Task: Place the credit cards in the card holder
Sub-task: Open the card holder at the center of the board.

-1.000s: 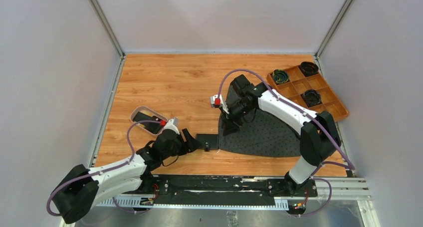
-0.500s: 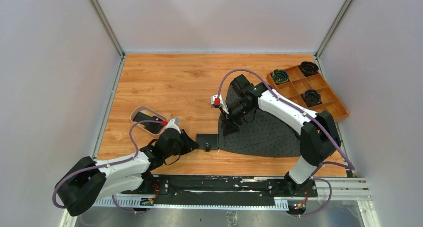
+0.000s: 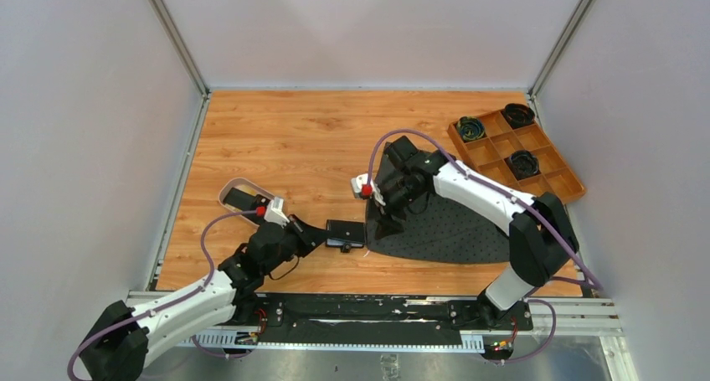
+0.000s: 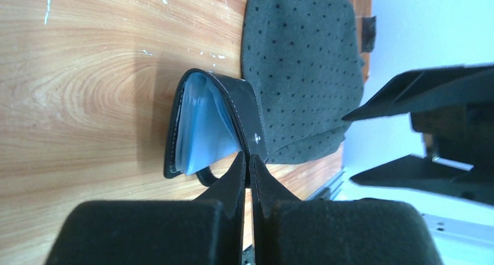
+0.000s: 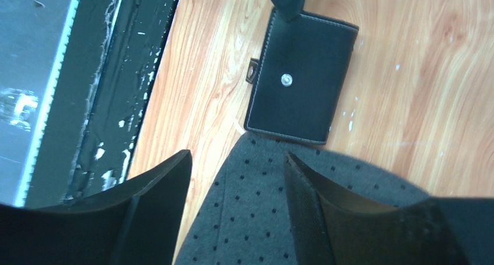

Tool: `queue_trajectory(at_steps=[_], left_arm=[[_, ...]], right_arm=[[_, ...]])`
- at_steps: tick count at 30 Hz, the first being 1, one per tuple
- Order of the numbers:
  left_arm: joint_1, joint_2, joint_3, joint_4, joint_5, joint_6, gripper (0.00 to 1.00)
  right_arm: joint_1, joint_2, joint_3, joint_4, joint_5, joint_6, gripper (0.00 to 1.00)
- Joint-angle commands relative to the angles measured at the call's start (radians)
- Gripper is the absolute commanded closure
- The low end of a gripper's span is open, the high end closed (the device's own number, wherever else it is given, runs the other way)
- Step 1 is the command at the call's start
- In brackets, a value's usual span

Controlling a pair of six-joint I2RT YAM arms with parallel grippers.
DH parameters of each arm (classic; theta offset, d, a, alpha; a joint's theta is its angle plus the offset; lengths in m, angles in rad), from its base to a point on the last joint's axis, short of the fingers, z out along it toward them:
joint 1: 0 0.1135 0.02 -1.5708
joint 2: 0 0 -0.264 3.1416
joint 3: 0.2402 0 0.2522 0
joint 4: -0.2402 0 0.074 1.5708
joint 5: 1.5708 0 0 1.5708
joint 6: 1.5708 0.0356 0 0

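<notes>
The left hand (image 4: 247,159) is clenched on the raised cover edge of the card holder (image 4: 247,110). The right hand (image 5: 237,163) hangs released just beyond it, over the dotted mat (image 5: 326,218).

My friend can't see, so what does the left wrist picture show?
The left gripper pinches the cover of the black card holder, which gapes open showing pale blue pockets. It lies on a wooden table beside a dotted mat.

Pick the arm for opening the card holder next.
Left. The left pincer is shut on the holder at its cover's edge, the cover already raised. The right pincer hangs open over the mat, gripping nothing.
</notes>
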Motion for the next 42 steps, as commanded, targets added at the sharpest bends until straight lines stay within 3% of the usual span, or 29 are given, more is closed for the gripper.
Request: queue_trajectory(at_steps=[1, 8, 12, 18, 21, 27, 29, 32, 36, 42], left_arm=[[0.009, -0.072, -0.045, 0.020, -0.065, -0.161, 1.00], [0.011, -0.184, -0.103, 0.022, -0.126, -0.332, 1.00], [0.012, -0.211, -0.115, 0.022, -0.135, -0.355, 1.00], [0.012, -0.205, -0.133, 0.022, -0.133, -0.362, 1.00], [0.012, -0.205, -0.136, 0.022, -0.133, -0.362, 1.00], [0.012, -0.205, -0.142, 0.022, -0.134, -0.360, 1.00], [0.012, -0.203, -0.144, 0.022, -0.136, -0.359, 1.00], [0.012, -0.198, -0.144, 0.022, -0.136, -0.359, 1.00], [0.014, -0.196, -0.145, 0.022, -0.138, -0.357, 1.00], [0.015, -0.190, -0.149, 0.021, -0.138, -0.356, 1.00]], right_arm=[[0.079, -0.089, -0.092, 0.141, 0.039, -0.197, 0.35], [0.230, -0.107, -0.246, 0.522, 0.289, 0.042, 0.32], [0.279, -0.080, -0.248, 0.609, 0.450, 0.127, 0.33], [0.281, -0.068, -0.232, 0.644, 0.530, 0.167, 0.40], [0.281, -0.066, -0.239, 0.657, 0.543, 0.167, 0.46], [0.283, -0.070, -0.220, 0.630, 0.524, 0.161, 0.76], [0.285, -0.075, -0.220, 0.621, 0.514, 0.151, 0.81], [0.288, -0.078, -0.222, 0.601, 0.487, 0.137, 0.80], [0.296, -0.079, -0.221, 0.592, 0.484, 0.129, 0.69], [0.300, -0.086, -0.216, 0.585, 0.482, 0.126, 0.71]])
